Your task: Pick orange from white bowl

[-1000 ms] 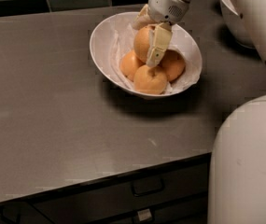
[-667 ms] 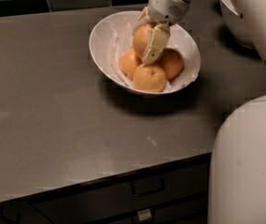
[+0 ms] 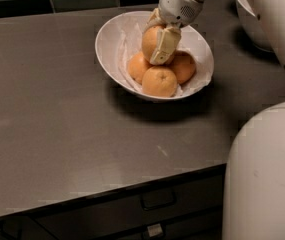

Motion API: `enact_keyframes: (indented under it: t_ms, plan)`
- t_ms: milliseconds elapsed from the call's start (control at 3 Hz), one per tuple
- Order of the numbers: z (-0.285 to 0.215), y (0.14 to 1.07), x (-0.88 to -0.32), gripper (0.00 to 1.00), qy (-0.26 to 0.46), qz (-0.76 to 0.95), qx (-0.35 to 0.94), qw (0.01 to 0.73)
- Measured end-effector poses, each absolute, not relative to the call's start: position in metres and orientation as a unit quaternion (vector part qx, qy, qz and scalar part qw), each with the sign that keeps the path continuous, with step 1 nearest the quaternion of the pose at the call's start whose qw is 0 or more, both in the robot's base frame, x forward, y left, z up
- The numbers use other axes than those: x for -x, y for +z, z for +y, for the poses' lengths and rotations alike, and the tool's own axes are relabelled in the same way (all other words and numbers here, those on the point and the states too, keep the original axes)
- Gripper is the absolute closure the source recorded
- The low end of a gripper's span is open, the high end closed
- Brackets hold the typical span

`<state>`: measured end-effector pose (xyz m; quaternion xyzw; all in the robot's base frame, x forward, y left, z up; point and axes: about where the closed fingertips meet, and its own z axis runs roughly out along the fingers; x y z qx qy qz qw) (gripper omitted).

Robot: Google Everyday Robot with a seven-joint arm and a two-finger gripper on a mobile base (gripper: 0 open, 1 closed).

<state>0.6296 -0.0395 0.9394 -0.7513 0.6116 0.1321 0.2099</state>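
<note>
I am clamping my pincer [image 3: 158, 40] around the orange [image 3: 149, 41], holding it over three other oranges [image 3: 159, 81] inside the white bowl [image 3: 103, 41] on the tabletop [image 3: 57, 114], so the grasp is looking done and only lifting clear is remaining.

My gripper [image 3: 156, 48]: over the bowl [image 3: 104, 44], fingers [image 3: 163, 43] clamped on the orange [image 3: 149, 40], one pale finger across its front.
Orange: held at the top of the heap, within the bowl's rim.
Three oranges: left [image 3: 138, 67], front [image 3: 159, 82] and right [image 3: 184, 67], packed together on crinkled paper [image 3: 124, 39].
Bowl: white, on the grey counter [image 3: 57, 124], towards the back.
Second bowl [image 3: 248, 19]: far right corner, partly hidden by my arm.
Drawers [image 3: 157, 204]: dark, below the counter edge.
My body [image 3: 264, 179]: white, lower right.
</note>
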Motion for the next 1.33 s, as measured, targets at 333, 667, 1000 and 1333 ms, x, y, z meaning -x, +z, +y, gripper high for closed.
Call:
enact_keyframes:
  t_ms: [333, 667, 1000, 1333]
  plan:
    - [-0.040, 0.943, -0.630, 1.00, 0.132, 0.612, 0.751, 0.210]
    - [-0.038, 0.956, -0.633, 1.00, 0.115, 0.608, 0.748, 0.241]
    - [-0.034, 0.975, -0.634, 1.00, 0.089, 0.599, 0.745, 0.280]
    - [-0.030, 0.992, -0.633, 1.00, 0.063, 0.593, 0.743, 0.305]
